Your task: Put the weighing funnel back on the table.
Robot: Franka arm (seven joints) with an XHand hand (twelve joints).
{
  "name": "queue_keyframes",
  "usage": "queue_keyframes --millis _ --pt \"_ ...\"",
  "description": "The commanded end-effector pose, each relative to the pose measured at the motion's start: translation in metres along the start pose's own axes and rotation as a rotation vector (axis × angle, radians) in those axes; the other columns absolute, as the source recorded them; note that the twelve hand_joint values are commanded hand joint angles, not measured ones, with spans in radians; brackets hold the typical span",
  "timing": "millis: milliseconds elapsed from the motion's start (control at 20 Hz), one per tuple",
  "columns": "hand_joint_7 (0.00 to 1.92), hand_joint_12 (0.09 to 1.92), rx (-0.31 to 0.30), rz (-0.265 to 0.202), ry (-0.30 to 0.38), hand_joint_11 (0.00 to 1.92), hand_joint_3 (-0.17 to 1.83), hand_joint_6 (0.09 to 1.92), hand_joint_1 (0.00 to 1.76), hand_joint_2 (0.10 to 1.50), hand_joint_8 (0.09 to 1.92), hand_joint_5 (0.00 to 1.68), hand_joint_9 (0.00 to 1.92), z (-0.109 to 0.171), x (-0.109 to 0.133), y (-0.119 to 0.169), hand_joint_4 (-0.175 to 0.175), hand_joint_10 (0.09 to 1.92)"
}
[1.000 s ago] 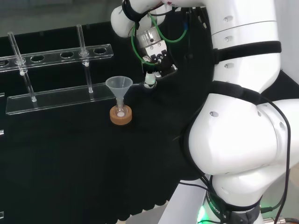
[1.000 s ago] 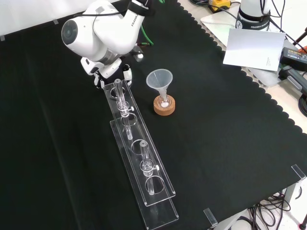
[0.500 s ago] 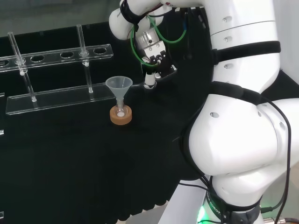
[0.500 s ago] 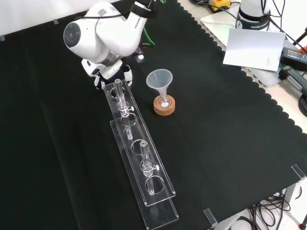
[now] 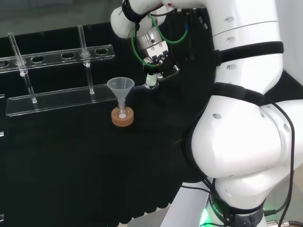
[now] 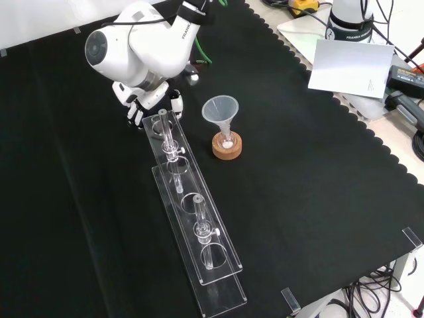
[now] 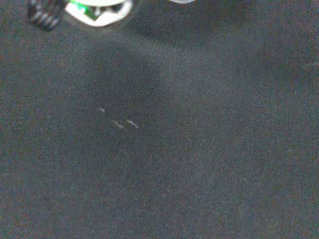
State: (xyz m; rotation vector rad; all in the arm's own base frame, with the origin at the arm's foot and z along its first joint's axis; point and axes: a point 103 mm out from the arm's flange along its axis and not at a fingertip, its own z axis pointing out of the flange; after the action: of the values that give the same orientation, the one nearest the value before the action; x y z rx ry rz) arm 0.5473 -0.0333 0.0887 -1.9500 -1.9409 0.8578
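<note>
the hand [image 5: 157,59] hangs from the white arm [image 5: 246,142] with its tips pointing down toward the black cloth [image 5: 71,165]. i cannot tell whether it is open or closed, nor whether it holds anything, and i cannot tell whether its lowest tip touches the cloth. in the head view the funnel [image 5: 120,87] stands just to the left of the hand, mouth up, with its stem in a small flask on a cork ring [image 5: 122,118]. the funnel's rim is near the hand's lowest tip but apart from it. the clear rack [image 5: 57,99] runs away to the left of the hand in that view, its near end just beside the hand, and thin clear tubes [image 5: 84,47] stand upright in it. in the front view the hand sits under a big white link [image 6: 132,43] at the far end of the rack, with the funnel off to the hand's right and well clear of it. the wrist view looks past a blurred white part of the hand onto bare cloth, where a few faint pale streaks [image 7: 118,123] lie; i cannot tell what they are.
</note>
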Motion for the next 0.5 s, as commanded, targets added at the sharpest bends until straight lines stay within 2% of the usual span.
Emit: queue_keyframes --millis 50,250,500 --pt "0.08 1.31 0.099 -0.014 0.013 0.31 0.6 0.34 0.86 0.6 0.64 0.3 0.39 0.007 0.001 -0.003 -0.01 0.62" --pt "0.01 1.34 0.052 -0.025 0.03 0.22 0.58 0.12 0.81 0.59 0.59 0.23 0.27 -0.006 -0.004 -0.015 -0.014 0.66" --pt "0.0 1.35 -0.052 -0.019 0.031 0.19 0.56 0.09 0.78 0.58 0.57 0.21 0.25 -0.032 -0.012 -0.041 -0.013 0.67"
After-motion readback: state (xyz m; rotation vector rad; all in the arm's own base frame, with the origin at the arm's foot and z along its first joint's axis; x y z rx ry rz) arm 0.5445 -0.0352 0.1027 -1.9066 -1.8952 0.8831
